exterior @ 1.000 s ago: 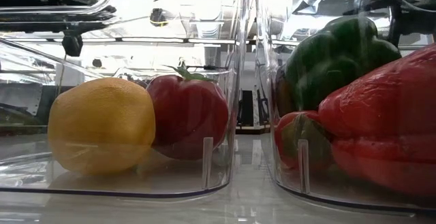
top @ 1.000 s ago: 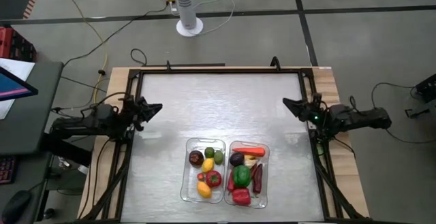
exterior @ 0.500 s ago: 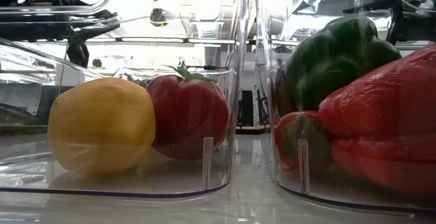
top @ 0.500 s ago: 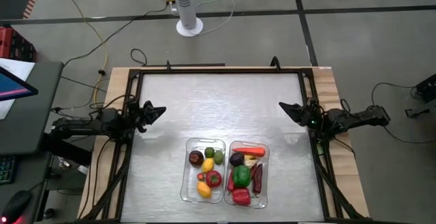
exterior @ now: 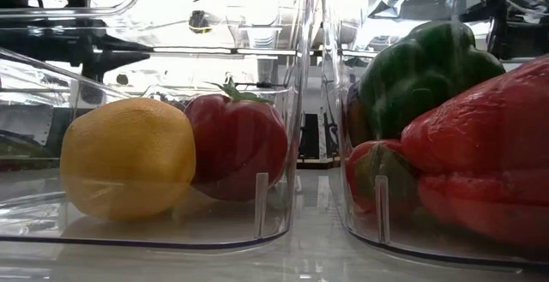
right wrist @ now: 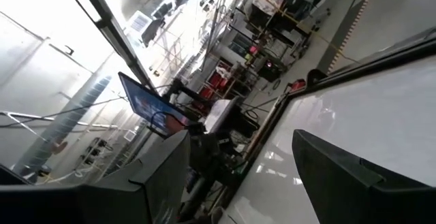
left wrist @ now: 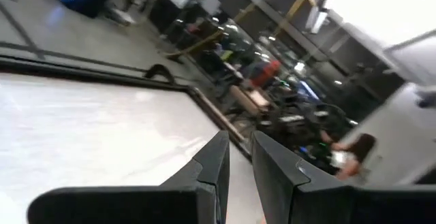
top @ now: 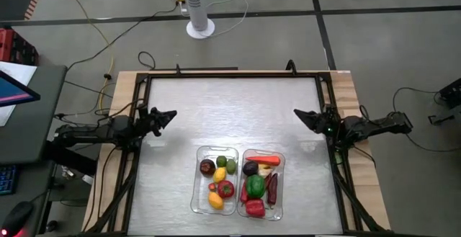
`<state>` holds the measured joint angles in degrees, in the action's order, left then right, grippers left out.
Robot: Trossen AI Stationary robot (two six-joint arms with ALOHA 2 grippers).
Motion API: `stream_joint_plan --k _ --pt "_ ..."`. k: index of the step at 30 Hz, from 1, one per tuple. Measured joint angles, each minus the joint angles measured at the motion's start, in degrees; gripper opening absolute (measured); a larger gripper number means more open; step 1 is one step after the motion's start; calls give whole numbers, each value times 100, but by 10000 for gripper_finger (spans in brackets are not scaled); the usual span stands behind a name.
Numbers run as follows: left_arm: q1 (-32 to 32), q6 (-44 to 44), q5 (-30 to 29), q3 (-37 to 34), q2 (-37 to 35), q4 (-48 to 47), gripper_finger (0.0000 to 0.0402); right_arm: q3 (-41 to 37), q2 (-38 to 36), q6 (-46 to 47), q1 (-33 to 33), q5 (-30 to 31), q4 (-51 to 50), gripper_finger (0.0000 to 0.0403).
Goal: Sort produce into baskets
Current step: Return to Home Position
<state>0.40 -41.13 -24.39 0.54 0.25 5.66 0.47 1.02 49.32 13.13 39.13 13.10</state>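
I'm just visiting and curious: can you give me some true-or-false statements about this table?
The left tub and the right tub both hold produce. True.
The carrot lies in the left tub. False: it lies in the right tub.
The right gripper holds a fruit. False: it is open and empty, near the right edge of the table.
The left gripper is near the table's left edge. True.
The green pepper is in the right tub. True.

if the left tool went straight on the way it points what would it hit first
The way over the table looks free; the left tool points across at the right tool, probably met first, heights unclear. The baskets lie off that line.
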Motion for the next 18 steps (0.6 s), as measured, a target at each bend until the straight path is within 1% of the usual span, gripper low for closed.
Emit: stream_joint_plan --k 2,8,10,12,13,15,18 --pt "2 -48 -178 0 0 -80 50 0 0 -13 -16 1 69 285" --pt "2 569 -127 13 0 -107 50 -2 -2 -18 -16 -1 291 286" --pt "2 921 -32 42 3 -267 50 -3 0 3 -16 -34 250 286" --pt "2 1523 24 52 5 -305 50 -4 -2 15 1 -99 243 286" --pt "2 1882 37 55 9 -312 50 -7 -2 -83 -3 -145 185 286" --pt "2 2557 12 55 13 -314 50 -7 -2 -677 -3 -149 -58 286" --pt "0 3102 -320 55 11 -256 50 -7 -1 -1429 -9 -150 -478 286"
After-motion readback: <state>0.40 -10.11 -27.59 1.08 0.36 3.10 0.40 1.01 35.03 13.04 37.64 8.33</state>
